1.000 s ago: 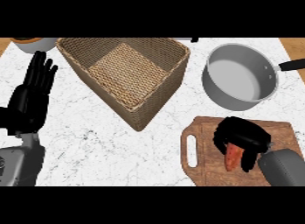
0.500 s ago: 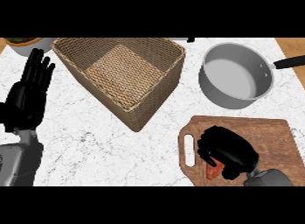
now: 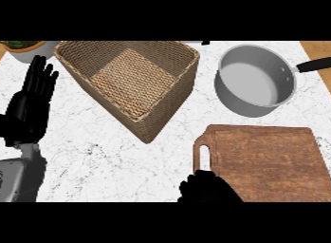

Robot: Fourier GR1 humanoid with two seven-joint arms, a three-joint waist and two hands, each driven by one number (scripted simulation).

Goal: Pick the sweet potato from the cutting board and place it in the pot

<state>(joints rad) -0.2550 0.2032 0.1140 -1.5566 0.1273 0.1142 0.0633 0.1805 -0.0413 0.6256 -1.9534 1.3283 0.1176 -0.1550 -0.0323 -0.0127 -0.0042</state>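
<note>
Right hand (image 3: 208, 189): now at the near edge of the view, just off the near-left corner of the cutting board (image 3: 269, 161); half a second ago it lay over the board's middle with orange showing under its fingers. Only a dark mass shows; whether its fingers are curled or spread cannot be told

Sweet potato: not visible anywhere; a second ago it lay on the board beneath the hand. The board's top is now bare wood, so the potato is judged to be hidden in the withdrawn hand, though this cannot be confirmed

Pot (image 3: 255, 80): far right, beyond the board, handle pointing right; nothing orange inside, so the placing is not yet done

Left hand (image 3: 32, 102): at the left edge, fingers straight and up, resting, as before

Wicker basket (image 3: 136, 80): far centre, unmoved

Bowl with greens (image 3: 26, 47): far left corner

Task standing: pick apparently made, carry to the pot outstanding
</note>
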